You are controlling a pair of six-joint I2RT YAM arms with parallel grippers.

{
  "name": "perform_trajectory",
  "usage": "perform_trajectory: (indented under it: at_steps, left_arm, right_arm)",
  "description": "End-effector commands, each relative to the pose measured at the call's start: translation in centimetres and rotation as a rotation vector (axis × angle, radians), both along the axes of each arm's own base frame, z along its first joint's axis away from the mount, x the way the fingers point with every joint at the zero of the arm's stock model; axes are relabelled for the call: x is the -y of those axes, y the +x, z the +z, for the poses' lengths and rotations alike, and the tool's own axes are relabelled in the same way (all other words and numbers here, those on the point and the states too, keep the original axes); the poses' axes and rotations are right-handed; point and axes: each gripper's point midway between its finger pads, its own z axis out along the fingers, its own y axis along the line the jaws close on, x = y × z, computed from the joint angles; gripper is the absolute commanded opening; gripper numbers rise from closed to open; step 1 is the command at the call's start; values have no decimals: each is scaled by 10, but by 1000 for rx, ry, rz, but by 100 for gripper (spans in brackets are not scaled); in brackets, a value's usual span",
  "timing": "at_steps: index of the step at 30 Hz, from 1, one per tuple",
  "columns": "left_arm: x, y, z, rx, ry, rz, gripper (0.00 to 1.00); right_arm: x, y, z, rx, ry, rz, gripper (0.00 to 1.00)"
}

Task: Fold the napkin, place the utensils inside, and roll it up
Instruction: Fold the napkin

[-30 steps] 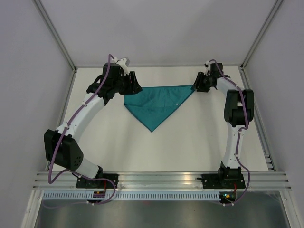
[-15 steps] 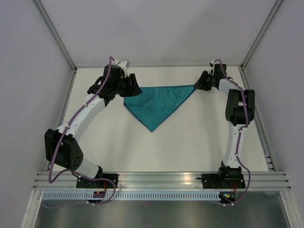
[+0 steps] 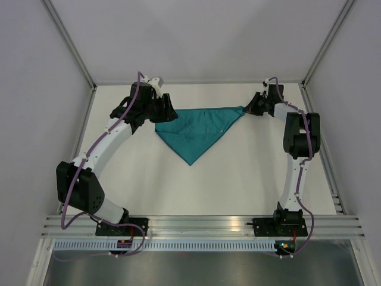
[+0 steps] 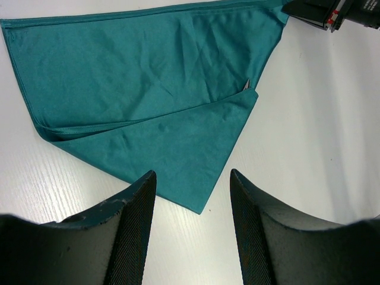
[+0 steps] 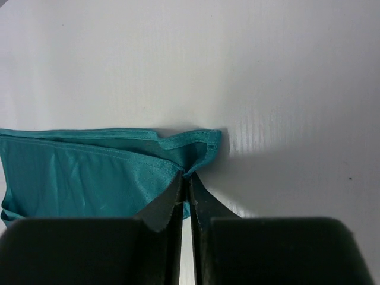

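Note:
The teal napkin [image 3: 196, 131] lies folded into a triangle on the white table, long edge at the back, point toward the arms. My right gripper [image 3: 245, 109] is shut on the napkin's right corner [image 5: 199, 145] and pinches the cloth between its fingertips. My left gripper [image 3: 168, 113] is open and empty at the napkin's left corner; in the left wrist view the folded napkin [image 4: 148, 89] lies beyond its spread fingers [image 4: 133, 219]. No utensils are in view.
The white table [image 3: 238, 179] is bounded by grey walls at left, right and back. An aluminium rail [image 3: 202, 225] runs along the near edge with both arm bases on it.
My right gripper has closed on the napkin's right corner. The left arm has barely moved.

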Motion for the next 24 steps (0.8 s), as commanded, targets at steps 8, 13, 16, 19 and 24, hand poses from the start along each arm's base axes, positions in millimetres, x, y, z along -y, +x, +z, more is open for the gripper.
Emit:
perform_trajectory:
  at_steps: [8,13,16,19,24]
  left_arm:
    - [6,0,20,43,-54,10,58]
    - [5,0,24,47,-62,23,58]
    - [3,0,28,51,-69,42,58]
    - [0,0,33,60,-77,68,58]
    - [-5,-3,49,84,-104,116,58]
  right_arm:
    - [-37,-7,124,333,-86,128,10]
    - [-73,-33,136,397,-160,251,10]
    - [-103,-56,143,431,-198,340,10]
    - [-138,-83,149,485,-253,452,10]
    - [-183,-135,133,502,-346,651,10]
